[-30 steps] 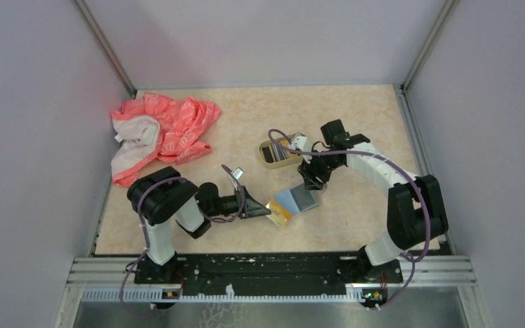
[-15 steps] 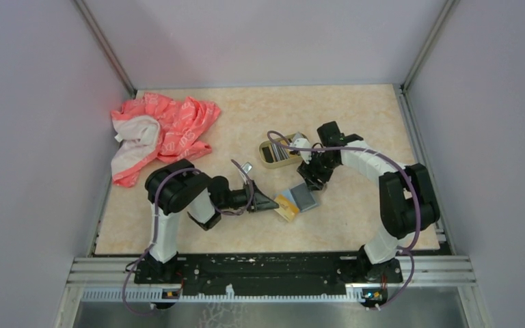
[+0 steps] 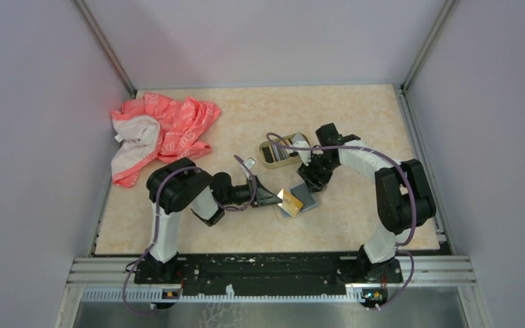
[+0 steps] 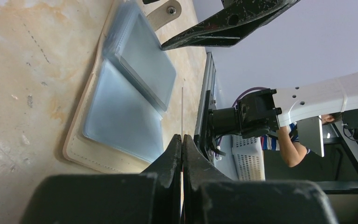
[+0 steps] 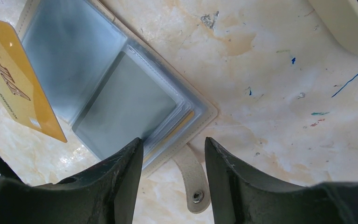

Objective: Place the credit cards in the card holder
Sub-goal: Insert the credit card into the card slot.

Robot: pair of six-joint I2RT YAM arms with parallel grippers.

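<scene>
An open cream card holder (image 3: 305, 199) with clear plastic sleeves (image 5: 121, 102) lies flat mid-table. My left gripper (image 3: 275, 199) is shut on a gold credit card (image 3: 288, 198), tilted over the holder's left page (image 5: 65, 51). In the left wrist view that card (image 4: 182, 112) shows edge-on, rising from the closed jaws (image 4: 182, 136) beside the sleeves (image 4: 130, 93). My right gripper (image 5: 173, 140) is open, low at the holder's far corner, with one finger (image 5: 126, 163) over the sleeve stack and the snap strap (image 5: 193, 179) in the gap. More credit cards stand on edge in an olive tin (image 3: 277, 152).
A crumpled pink cloth (image 3: 160, 133) lies at the back left. Grey walls close in the table on three sides. The tin's pale rim (image 5: 345, 23) shows just beyond my right gripper. A metal rail (image 3: 273, 270) runs along the near edge.
My left arm has swung right and carried the gold card from beside the holder to over its left page. My right gripper has edged slightly left, staying at the holder's far corner.
</scene>
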